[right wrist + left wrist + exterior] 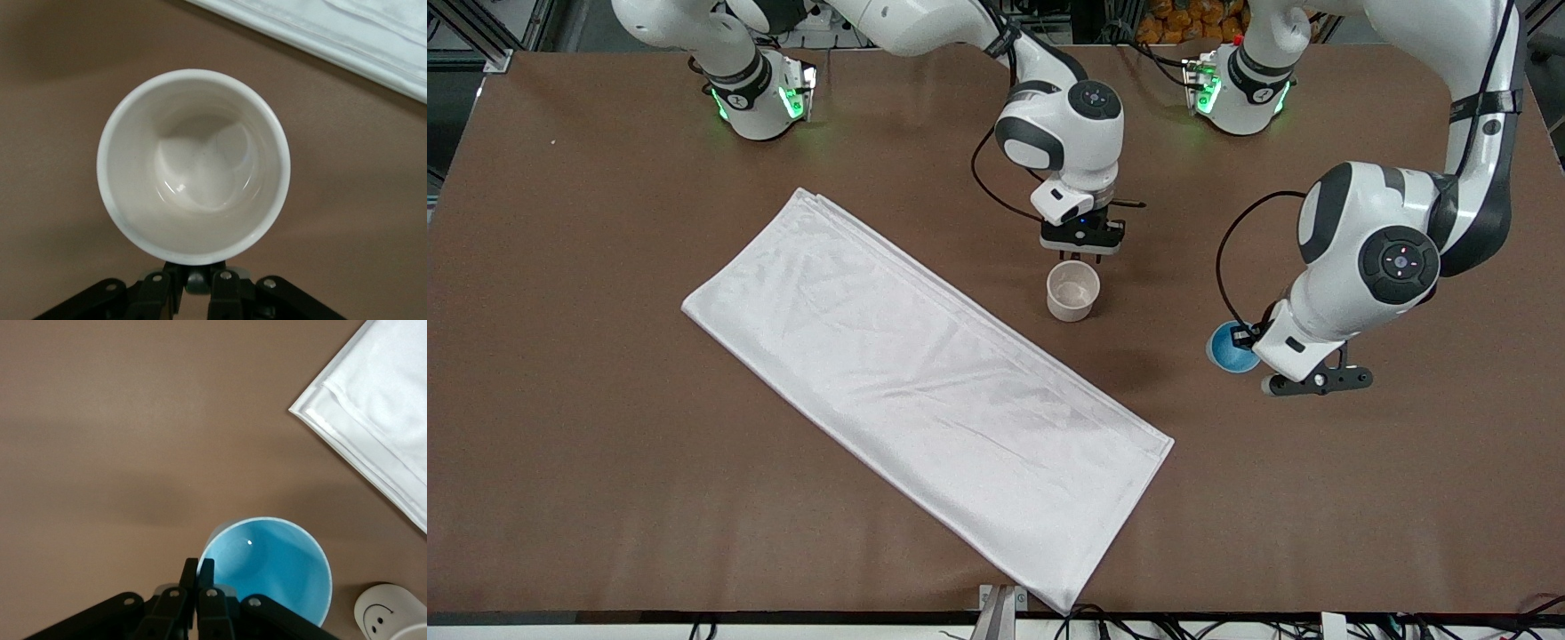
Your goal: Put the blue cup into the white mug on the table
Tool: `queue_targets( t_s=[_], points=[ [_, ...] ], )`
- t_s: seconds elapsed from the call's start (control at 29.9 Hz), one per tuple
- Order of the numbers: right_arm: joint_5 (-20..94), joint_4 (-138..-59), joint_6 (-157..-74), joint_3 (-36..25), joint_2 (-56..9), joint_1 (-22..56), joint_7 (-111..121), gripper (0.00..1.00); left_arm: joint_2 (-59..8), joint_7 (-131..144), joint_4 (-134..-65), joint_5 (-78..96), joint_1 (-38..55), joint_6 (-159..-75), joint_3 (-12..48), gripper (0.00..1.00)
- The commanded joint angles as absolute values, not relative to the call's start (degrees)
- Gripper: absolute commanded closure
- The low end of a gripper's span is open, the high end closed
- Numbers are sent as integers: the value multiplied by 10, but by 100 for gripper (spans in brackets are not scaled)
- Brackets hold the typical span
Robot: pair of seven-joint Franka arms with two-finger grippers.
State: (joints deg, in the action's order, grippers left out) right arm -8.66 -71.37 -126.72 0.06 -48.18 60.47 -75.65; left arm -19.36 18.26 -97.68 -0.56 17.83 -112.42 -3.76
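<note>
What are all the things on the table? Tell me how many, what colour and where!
cup: one, bright blue, pinched by its rim in the left gripper, toward the left arm's end of the table.
mug: one, white with a cream inside, standing upright mid-table beside the cloth, right under the right gripper.
cloth: one, white, folded long, lying slantwise across the middle of the table.
table: one, brown, under everything.
left gripper: one, black, shut on the cup's rim.
right gripper: one, black, just above the mug's rim with its fingers opening.
</note>
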Motion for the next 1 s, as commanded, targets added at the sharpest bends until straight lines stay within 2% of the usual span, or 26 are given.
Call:
queue_targets(
  t_s=[0.0,0.33,0.7,0.97],
  points=[
    [-98,-714,-1241,-2,-443,606,-766,0,-179,228,-987,-12,186,-1120,-26,100],
    [-97,-721,-1154,-2,-360,581,-715,0,-186,327,-983,-13,193,-1129,20,100],
    [-88,-722,-997,1,-248,524,-566,0,-186,329,-983,-13,192,-1129,20,100],
    [-64,-722,-940,0,-186,457,-475,0,-187,354,-983,-12,199,-1132,29,100]
  ],
)
